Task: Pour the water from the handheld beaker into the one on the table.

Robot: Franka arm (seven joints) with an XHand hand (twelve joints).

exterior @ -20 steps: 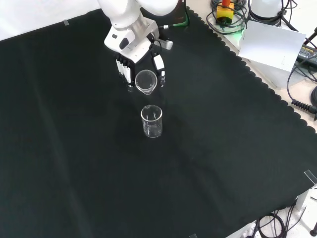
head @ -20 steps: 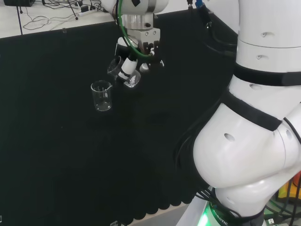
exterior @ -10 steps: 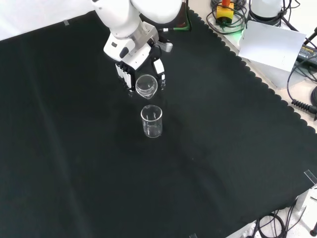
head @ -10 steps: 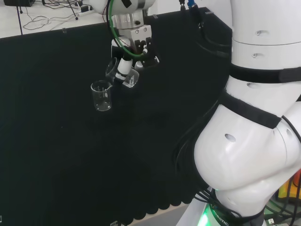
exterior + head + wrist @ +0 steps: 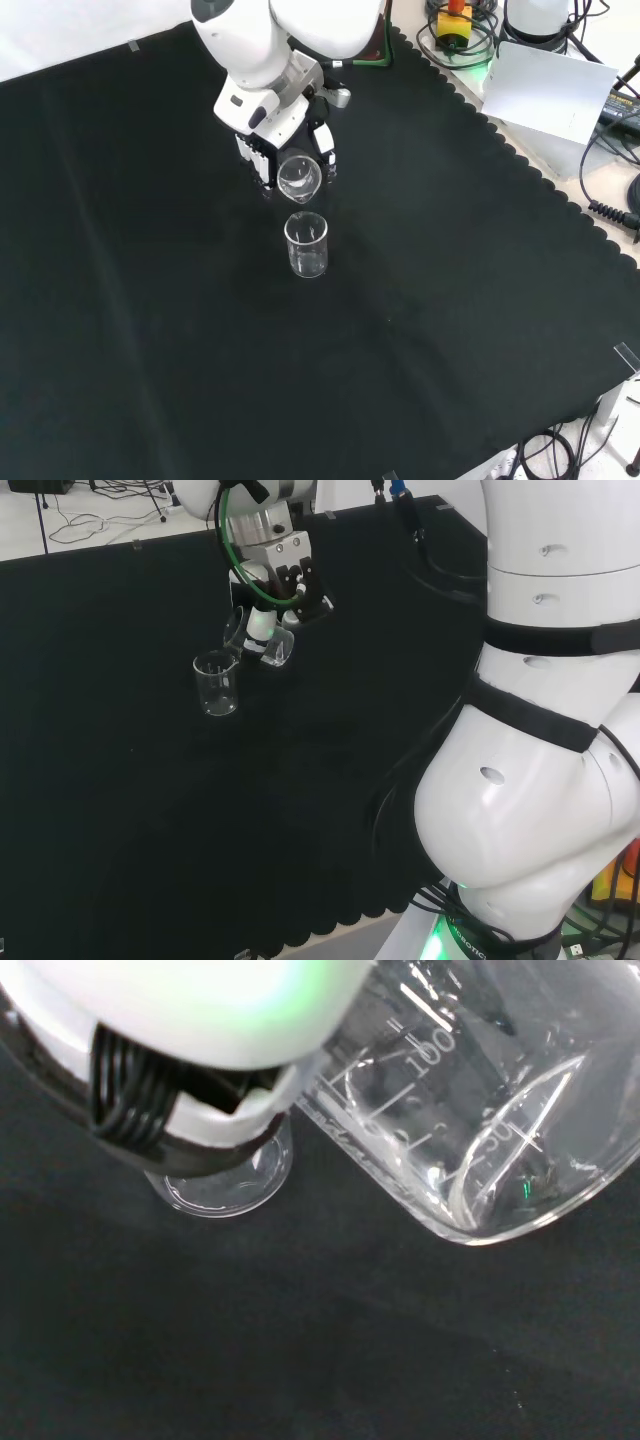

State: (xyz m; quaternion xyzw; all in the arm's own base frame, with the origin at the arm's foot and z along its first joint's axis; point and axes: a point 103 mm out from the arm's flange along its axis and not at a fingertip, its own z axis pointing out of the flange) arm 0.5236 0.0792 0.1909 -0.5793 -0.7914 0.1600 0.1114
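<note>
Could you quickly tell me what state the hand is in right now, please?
Hand: shut on the tilted beaker, above the beaker on the cloth.

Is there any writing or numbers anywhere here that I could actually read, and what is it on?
"100": graduation mark on the held beaker, wrist view.
A lower graduation number on the same beaker: distorted, perhaps "50", not certain.
Print on the arm's base, head view: too small to read.
Nothing legible on the table beaker.
</note>
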